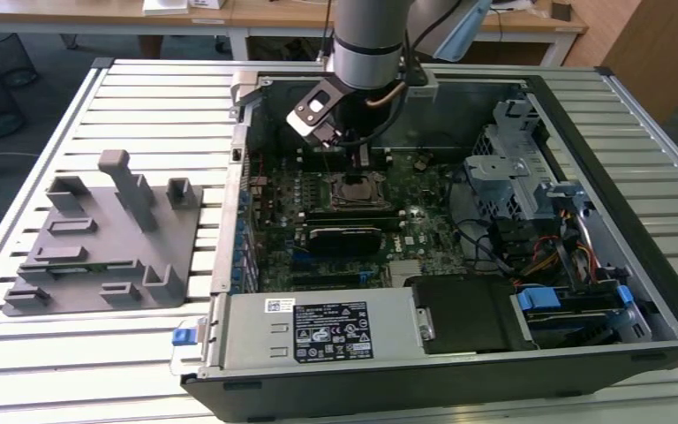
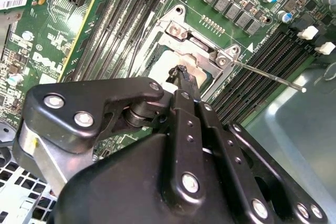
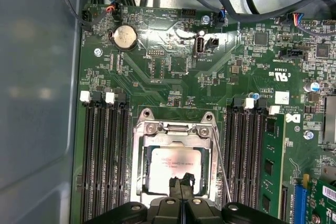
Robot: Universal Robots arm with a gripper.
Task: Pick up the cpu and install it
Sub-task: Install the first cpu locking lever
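Note:
The cpu point(image 3: 168, 163) lies flat inside the motherboard socket point(image 3: 140, 156), its silver top showing inside the metal frame. In the second wrist view the cpu point(image 2: 157, 69) shows just beyond the fingertips. My gripper point(image 3: 181, 186) hangs right above one edge of the chip, fingers pressed together with nothing between them. In the exterior view the gripper point(image 1: 357, 157) reaches down into the open computer case, directly over the socket point(image 1: 357, 190) in the middle of the board. In the second wrist view the gripper point(image 2: 181, 73) is seen close above the socket.
The thin socket lever point(image 2: 262, 74) sticks out beside the frame. Memory slots point(image 3: 105, 161) flank the socket on both sides. A grey fixture plate point(image 1: 98, 238) with upright posts lies outside the case at the exterior view's left. A power supply point(image 1: 315, 331) and drive cage point(image 1: 516, 177) fill the case.

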